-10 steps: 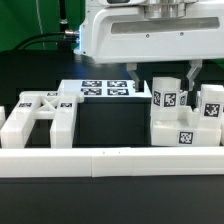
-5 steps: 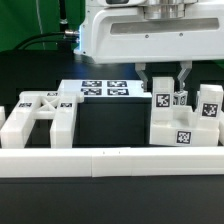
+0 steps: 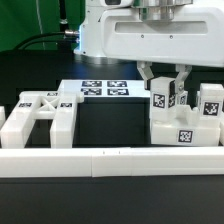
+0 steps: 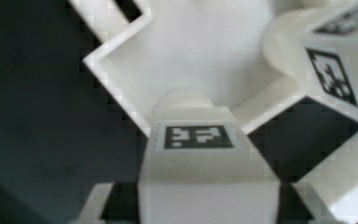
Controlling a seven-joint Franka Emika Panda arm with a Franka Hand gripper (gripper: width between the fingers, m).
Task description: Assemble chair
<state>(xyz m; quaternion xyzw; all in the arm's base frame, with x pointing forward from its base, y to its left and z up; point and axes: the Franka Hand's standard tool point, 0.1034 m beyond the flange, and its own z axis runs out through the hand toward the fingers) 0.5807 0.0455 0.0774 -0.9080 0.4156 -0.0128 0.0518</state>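
Observation:
The chair is in loose white parts with marker tags. A square post (image 3: 164, 100) stands upright on a chunky slab (image 3: 185, 133) at the exterior view's right. My gripper (image 3: 164, 80) comes down from above, one finger on each side of the post's top, and is shut on it. In the wrist view the post (image 4: 199, 150) with its tag runs between the jaws, over a white slab (image 4: 185, 60). Another tagged post (image 3: 210, 104) stands just to the right. A cross-braced chair part (image 3: 40, 115) lies at the left.
The long low white rail (image 3: 110, 160) runs across the front. The marker board (image 3: 105, 88) lies flat at the back middle. A second tagged piece (image 4: 336, 65) shows close beside the held post in the wrist view. The arm's white body hangs over the right half.
The fingers have come in from wide apart onto the two sides of the upright post. The post has turned in place, and the slab has shifted slightly.

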